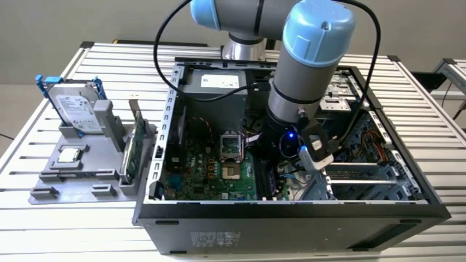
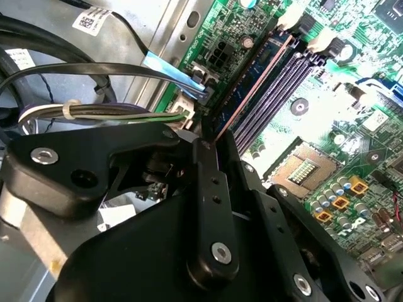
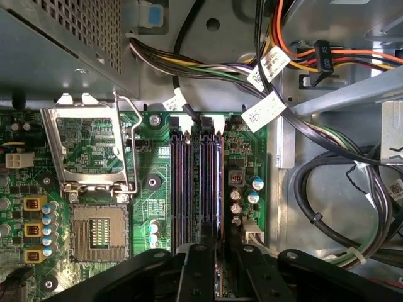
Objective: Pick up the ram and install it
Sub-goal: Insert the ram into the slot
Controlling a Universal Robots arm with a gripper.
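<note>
Outwardly, in the exterior view, the tool (image 1: 309, 164) is seen lowered into the open computer case (image 1: 407, 210) on the bench (image 1: 43, 229). In the second wrist view, the ram (image 2: 252, 85) is edge-on between open fingers (image 2: 211, 189), set in a memory slot (image 2: 283, 85). In the first wrist view, the ram (image 3: 218, 189) is seated upright beside empty slots.

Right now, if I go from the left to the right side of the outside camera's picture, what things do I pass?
Silver hard drive → green expansion card → green motherboard inside the computer case → gripper.
</note>
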